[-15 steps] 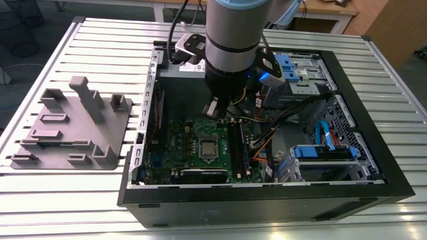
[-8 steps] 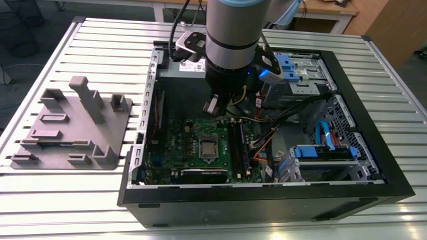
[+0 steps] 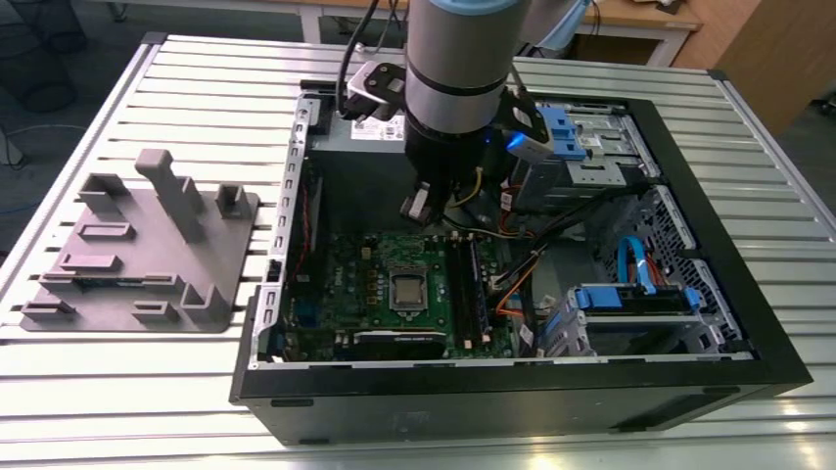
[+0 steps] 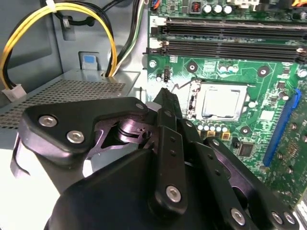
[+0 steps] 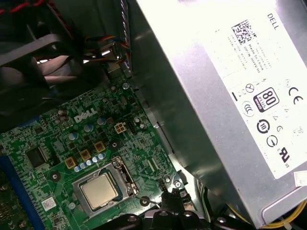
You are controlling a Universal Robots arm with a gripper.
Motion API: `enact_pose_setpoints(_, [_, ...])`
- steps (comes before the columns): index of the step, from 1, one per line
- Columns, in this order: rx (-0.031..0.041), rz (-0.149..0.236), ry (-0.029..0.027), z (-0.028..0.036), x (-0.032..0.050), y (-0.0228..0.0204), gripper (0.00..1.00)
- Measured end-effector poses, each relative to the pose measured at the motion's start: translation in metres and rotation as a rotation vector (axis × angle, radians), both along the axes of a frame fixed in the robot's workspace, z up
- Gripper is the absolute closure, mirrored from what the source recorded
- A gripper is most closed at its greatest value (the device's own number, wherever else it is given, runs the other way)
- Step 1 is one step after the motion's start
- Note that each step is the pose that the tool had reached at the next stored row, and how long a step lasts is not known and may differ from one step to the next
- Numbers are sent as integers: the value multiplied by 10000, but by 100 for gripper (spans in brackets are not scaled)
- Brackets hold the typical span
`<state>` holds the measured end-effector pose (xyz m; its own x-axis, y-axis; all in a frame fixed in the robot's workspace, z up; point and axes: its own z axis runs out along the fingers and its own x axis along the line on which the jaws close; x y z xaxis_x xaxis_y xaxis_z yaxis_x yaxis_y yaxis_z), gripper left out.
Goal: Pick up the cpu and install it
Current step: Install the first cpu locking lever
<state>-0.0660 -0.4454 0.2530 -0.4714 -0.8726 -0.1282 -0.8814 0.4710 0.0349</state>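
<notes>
Here the flat, square, silver-topped cpu (image 4: pixel 221 103) sits in its metal socket frame (image 5: pixel 125 178) on the green board (image 3: pixel 352 284), gripper (image 4: pixel 163 96) clenched empty above.

The exterior view looks down from high and well back at the table (image 3: pixel 105 392), the open case (image 3: pixel 731 323) and the arm (image 3: pixel 457 59). Both wrist views sit close inside the case, looking down past the gripper (image 4: pixel 165 93) at the motherboard (image 4: pixel 268 52). All three share the board and its socket (image 5: pixel 98 189); the first wrist view also takes in the power supply (image 5: pixel 225 86).
</notes>
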Motion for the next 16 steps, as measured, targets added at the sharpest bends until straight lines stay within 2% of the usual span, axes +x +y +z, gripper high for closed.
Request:
enact_pose_setpoints(8, [0,78,0,-54,33,40,89])
enact_pose_setpoints(16, [-14,101,2,-96,43,45,89])
